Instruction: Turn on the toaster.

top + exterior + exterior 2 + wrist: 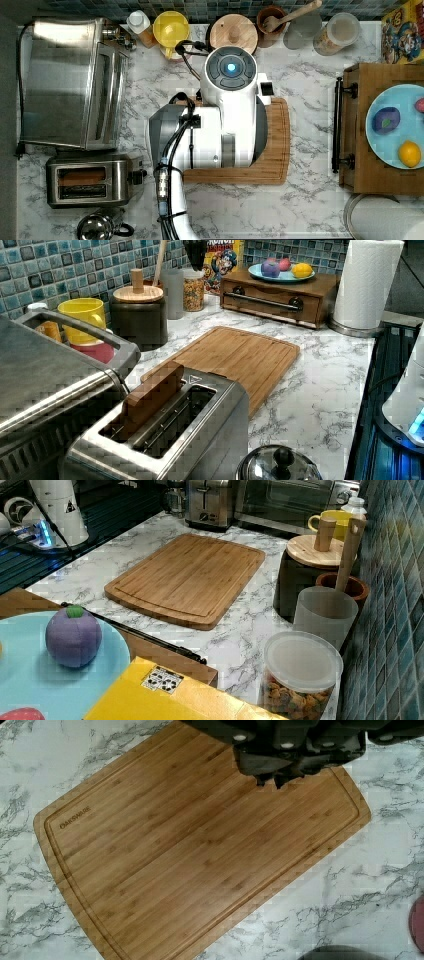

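Marble worktop (310, 110) w/ board (200, 855) mid; end effector (274, 782) hangs over board, fingers together. Toaster (87, 181) at the top view's lower left, between oven (70, 82) & kettle (100, 226).

Arm (225, 125) folded, wrist pointing down; tool (272, 781) fingertips close together, holding nothing.

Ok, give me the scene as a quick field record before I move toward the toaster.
toaster: top view's lower left, beside toaster oven
slots: one holds a brown slice, standing up out of the slot
lever: black knob on the end facing the arm
gripper: above cutting board, fingers close together, holding nothing
kettle: next to toaster
status: toaster untouched
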`<act>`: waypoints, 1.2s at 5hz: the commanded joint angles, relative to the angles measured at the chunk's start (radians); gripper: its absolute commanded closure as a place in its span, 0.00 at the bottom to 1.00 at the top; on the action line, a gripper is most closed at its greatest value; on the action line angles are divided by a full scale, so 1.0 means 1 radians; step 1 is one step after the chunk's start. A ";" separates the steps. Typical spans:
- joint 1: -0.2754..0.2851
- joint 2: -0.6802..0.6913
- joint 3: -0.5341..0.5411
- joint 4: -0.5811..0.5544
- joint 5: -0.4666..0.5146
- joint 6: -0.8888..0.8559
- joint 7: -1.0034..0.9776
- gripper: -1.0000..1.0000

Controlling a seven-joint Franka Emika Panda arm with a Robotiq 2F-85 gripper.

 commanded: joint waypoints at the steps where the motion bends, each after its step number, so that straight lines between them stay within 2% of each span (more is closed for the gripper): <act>1: 0.009 0.006 0.012 -0.018 0.009 0.019 -0.035 1.00; 4: 0.074 -0.115 0.078 -0.251 0.166 0.181 -0.228 1.00; 6: 0.116 -0.193 0.141 -0.330 0.196 0.229 -0.299 1.00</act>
